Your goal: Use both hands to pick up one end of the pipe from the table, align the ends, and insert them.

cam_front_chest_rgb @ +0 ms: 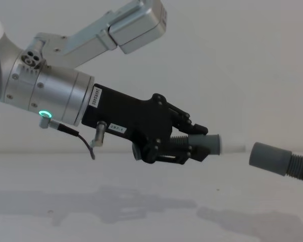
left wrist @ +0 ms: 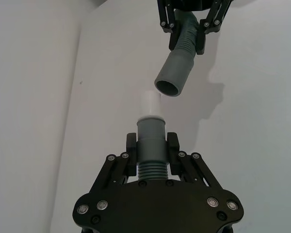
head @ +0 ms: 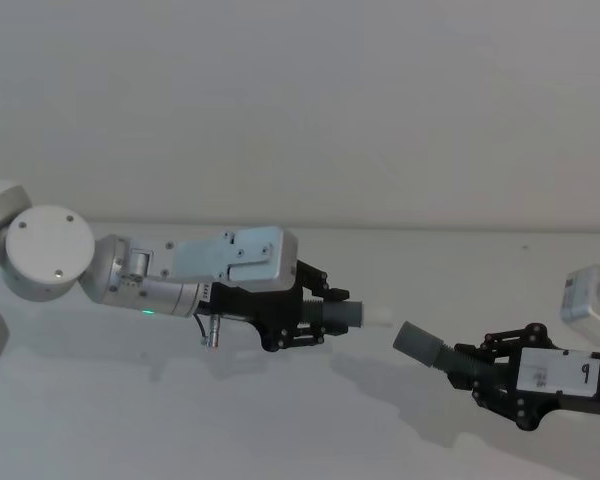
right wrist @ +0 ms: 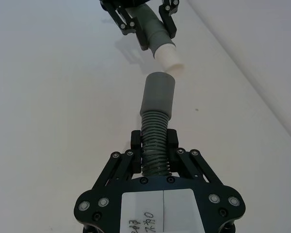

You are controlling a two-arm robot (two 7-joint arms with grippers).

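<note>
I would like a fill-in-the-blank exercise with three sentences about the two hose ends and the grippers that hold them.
1. The left gripper holds the hose piece whose cuff ends in a narrower ____ tip.
2. The right gripper holds its hose by the ____ part, behind the open cuff.
3. The pale tip and the open cuff are ____, with a gap between them above the table.

Missing words: pale; ribbed; apart
</note>
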